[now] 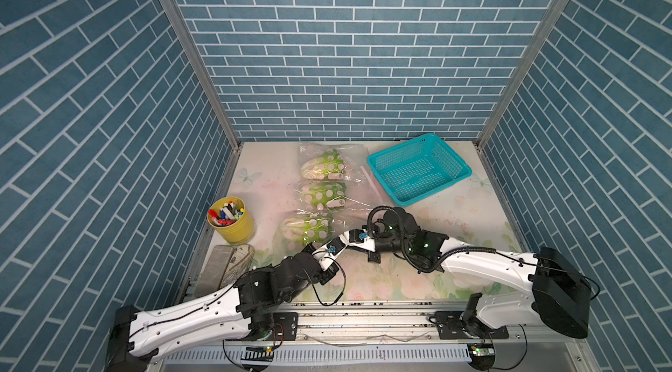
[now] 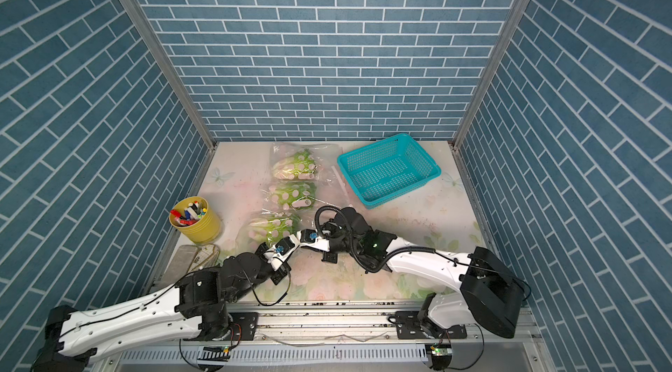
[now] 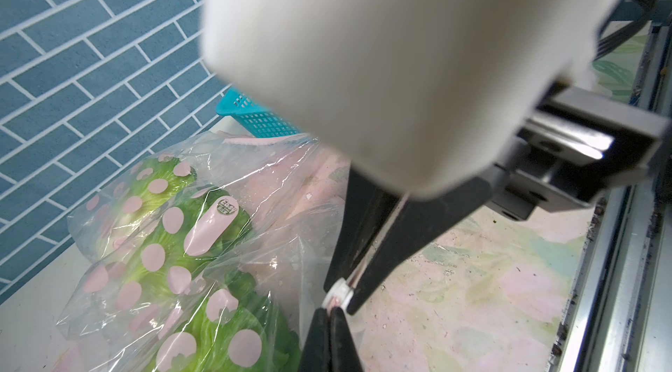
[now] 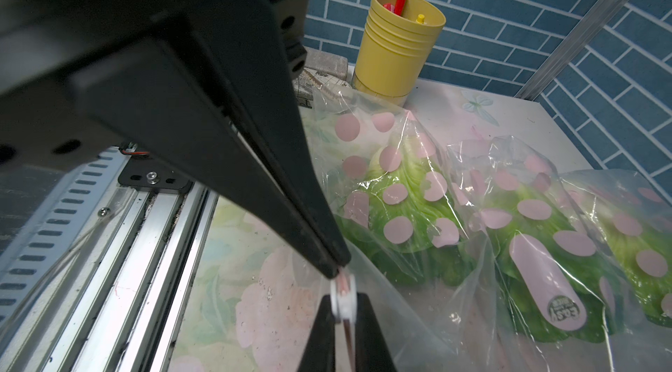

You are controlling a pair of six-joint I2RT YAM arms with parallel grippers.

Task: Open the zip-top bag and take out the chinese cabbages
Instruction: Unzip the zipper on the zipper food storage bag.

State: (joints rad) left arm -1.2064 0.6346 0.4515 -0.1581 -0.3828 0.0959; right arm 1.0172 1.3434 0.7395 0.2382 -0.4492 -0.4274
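While both arms reach in from the near rail over the floral table [image 1: 381, 286], their tips meet at the near corner of the zip-top bag [image 1: 354, 162]. The left gripper [image 3: 330, 312] is clamped flat on the pink zip strip right at its end, with only plastic between the fingers. The right gripper [image 4: 343, 302] is pinched on the little white slider [image 3: 340, 292]. The 2 sets of tips sit nose to nose, pretty much touching, and the plastic tents up toward them. Can't tell from these shots how much of the zip is open.

Over on the left side of the table a flat grey pouch [image 1: 231, 266] lies by the edge, and a yellow cup [image 1: 238, 230] full of markers stands just behind it.

All 3 chinese cabbages are inside the bag, in a row running away from the arms. The nearest cabbage [image 1: 307, 230] is just beside the grippers, then comes the middle cabbage [image 1: 322, 195], then the far cabbage [image 1: 323, 166] near the back wall. Each lies crosswise, whitish base to the left and green leaves to the right.

At the far right a teal basket [image 1: 385, 183] sits skewed, right next to the bag's far end.
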